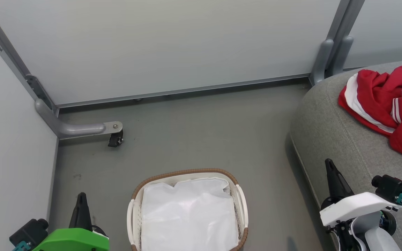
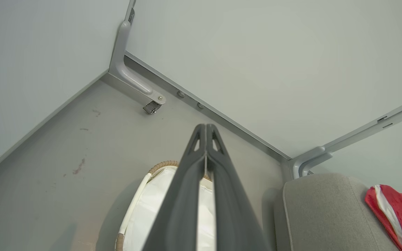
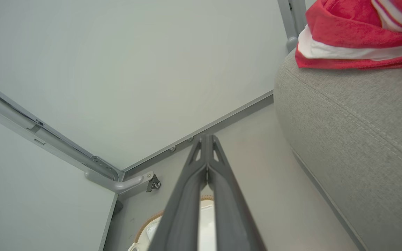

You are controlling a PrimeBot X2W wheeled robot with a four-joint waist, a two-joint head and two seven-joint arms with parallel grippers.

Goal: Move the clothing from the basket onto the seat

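Right, nearest me in the head view, the left gripper [image 1: 81, 198] sits at seven o'clock and the right gripper [image 1: 329, 165] at four o'clock. Both wrist views show their fingers pressed together, clenched on nothing. Between them, at six o'clock, the basket [image 1: 187, 172] stands on the grey floor [image 1: 204, 132] with a white liner sheet [image 1: 188, 212] lying inside it. Further out, at three o'clock, is the seat [image 1: 337, 146]. The clothing [image 1: 379, 101] lies bunched on that seat at two o'clock, red with white stripes. Beyond, at ten o'clock, a castor foot [image 1: 115, 137] stands by the pale partition panels [image 1: 173, 45].
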